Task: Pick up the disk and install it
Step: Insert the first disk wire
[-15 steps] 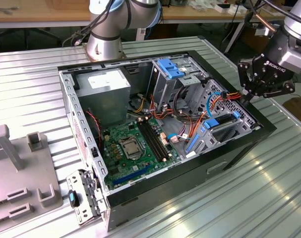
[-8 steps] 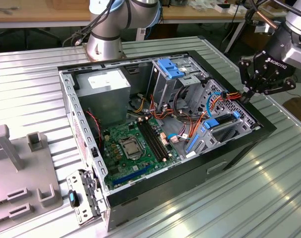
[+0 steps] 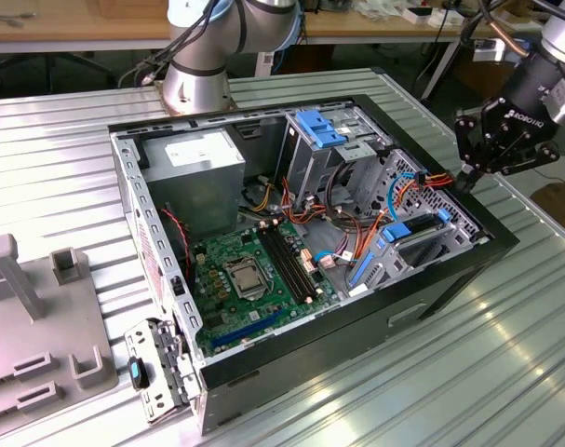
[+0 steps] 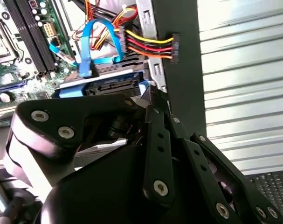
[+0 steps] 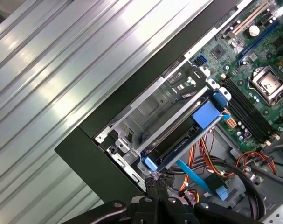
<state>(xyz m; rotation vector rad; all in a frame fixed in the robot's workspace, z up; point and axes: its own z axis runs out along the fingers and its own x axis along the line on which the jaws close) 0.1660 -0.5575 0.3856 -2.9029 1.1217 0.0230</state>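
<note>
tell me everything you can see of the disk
The disk is a flat dark-grey drive edged with bright blue plastic rails and a blue tab. It lies slanted in the silver bay at a corner of the black case. A blue flat cable passes its near end, where the claw sits close; contact cannot be told.

Silver arm, black screw-studded jaws

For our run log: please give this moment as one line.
disk: in drive bay of open computer case | gripper: at disk's end, near case wall
</note>
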